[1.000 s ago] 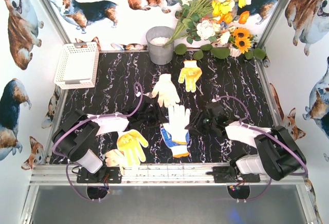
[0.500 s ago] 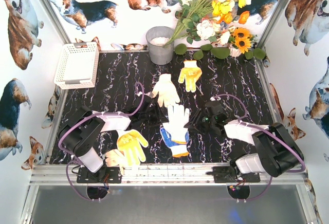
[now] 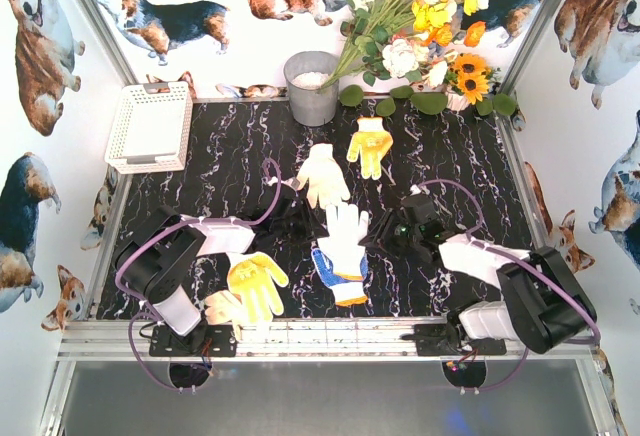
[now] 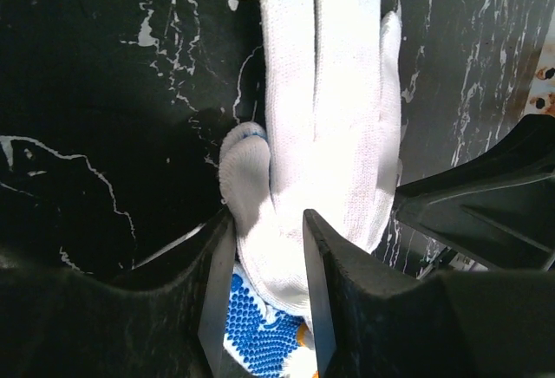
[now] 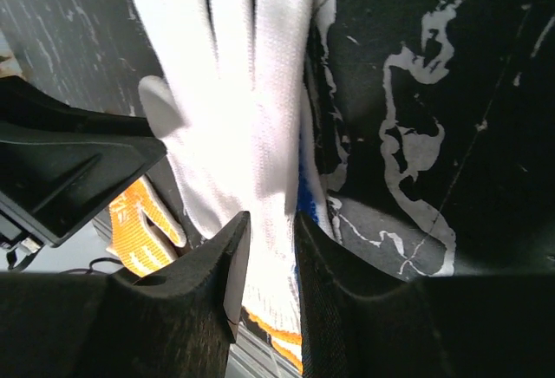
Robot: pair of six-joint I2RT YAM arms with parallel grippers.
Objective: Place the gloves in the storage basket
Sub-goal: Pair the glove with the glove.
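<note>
White glove [image 3: 347,231], fingers toward far edge, probably pinched

On the table [image 3: 220,156], basket [image 3: 150,126] sits far left, bucket [image 3: 312,88] to its right; gloves [image 3: 343,241] lie mid-table and near-left, two overlapping.
</note>
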